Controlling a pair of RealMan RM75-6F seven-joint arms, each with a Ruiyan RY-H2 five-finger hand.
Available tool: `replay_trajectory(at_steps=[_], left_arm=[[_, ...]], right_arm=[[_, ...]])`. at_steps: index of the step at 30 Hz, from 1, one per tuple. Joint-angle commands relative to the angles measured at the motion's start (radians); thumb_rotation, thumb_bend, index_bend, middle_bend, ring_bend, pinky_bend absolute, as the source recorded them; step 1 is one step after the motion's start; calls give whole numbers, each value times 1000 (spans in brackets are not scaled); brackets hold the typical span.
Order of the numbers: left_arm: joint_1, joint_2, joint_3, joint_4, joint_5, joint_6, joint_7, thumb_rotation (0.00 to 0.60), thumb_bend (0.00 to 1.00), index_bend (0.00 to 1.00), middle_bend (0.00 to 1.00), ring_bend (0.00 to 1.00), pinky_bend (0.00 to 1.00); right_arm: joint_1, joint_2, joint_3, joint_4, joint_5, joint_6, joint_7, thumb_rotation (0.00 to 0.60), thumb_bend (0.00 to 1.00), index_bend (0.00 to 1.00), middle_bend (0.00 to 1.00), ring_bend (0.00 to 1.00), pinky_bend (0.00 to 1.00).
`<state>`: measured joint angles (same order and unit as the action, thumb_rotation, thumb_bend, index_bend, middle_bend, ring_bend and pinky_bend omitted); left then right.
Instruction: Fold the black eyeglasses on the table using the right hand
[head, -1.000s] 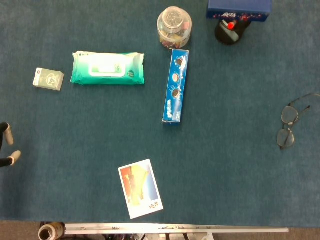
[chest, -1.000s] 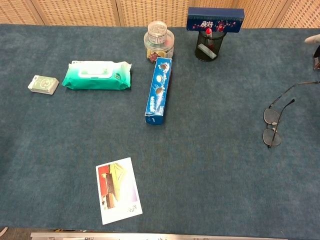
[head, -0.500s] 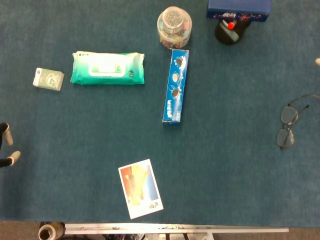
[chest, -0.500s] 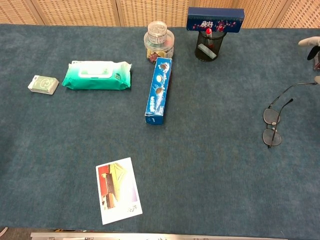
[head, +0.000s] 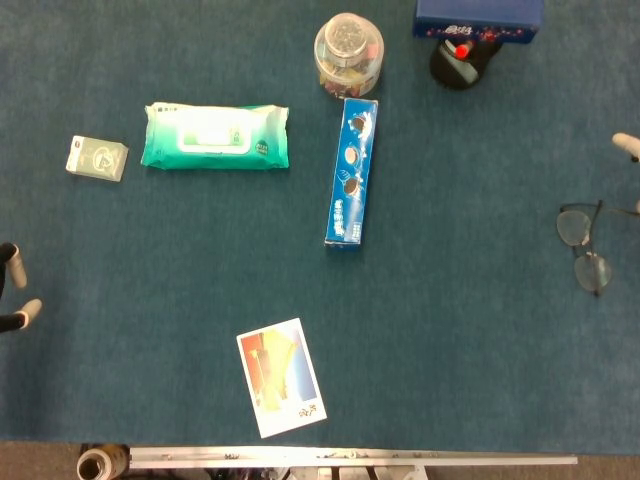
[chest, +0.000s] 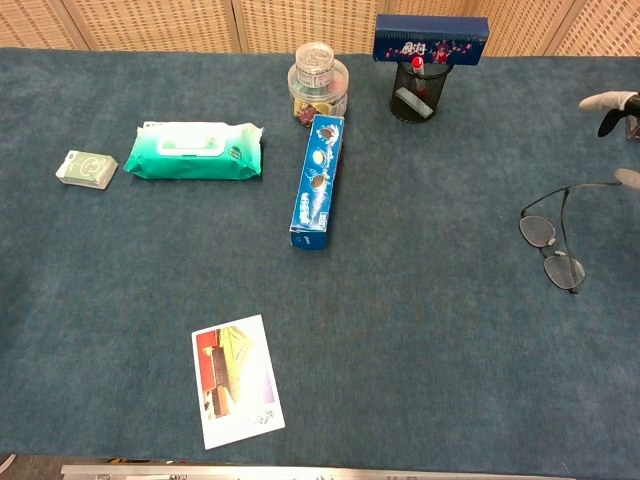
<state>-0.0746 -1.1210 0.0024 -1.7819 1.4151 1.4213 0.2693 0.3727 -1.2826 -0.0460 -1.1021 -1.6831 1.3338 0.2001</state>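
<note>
Right edge of table: glasses (chest: 551, 237), arms open, one arm touching right hand (chest: 615, 125) fingertip; grip state cannot be told.
Left hand (head: 14, 295): left edge, fingers apart, empty.
Labels: none legible.

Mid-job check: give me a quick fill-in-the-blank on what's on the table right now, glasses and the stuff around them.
The black thin-framed eyeglasses lie near the table's ____ edge.
The long blue cookie box lies between the teal wet-wipes pack and the ____.
The black mesh pen cup has a dark blue ____ resting on top of it.
The photo postcard lies nearest the table's ____ edge.

Missing words: right; eyeglasses; box; front
</note>
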Motion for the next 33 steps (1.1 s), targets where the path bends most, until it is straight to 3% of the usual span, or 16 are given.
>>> replay_trajectory(at_steps=[1, 21, 33], left_arm=[[-1, 0, 0, -1, 0, 0, 1, 600, 51, 617, 845, 1000, 985], [-4, -6, 2, 0, -2, -8, 5, 600, 51, 617, 845, 1000, 985], [1, -9, 7, 9, -7, -9, -8, 600, 51, 617, 845, 1000, 985]], right_arm=[[-1, 2, -6, -6, -6, -1, -2, 600, 278, 176, 377, 265, 370], [-17, 39, 10, -52, -1, 42, -29, 600, 280, 176, 377, 265, 370], [45, -17, 47, 19, 12, -16, 0, 600, 260, 176, 377, 265, 370]])
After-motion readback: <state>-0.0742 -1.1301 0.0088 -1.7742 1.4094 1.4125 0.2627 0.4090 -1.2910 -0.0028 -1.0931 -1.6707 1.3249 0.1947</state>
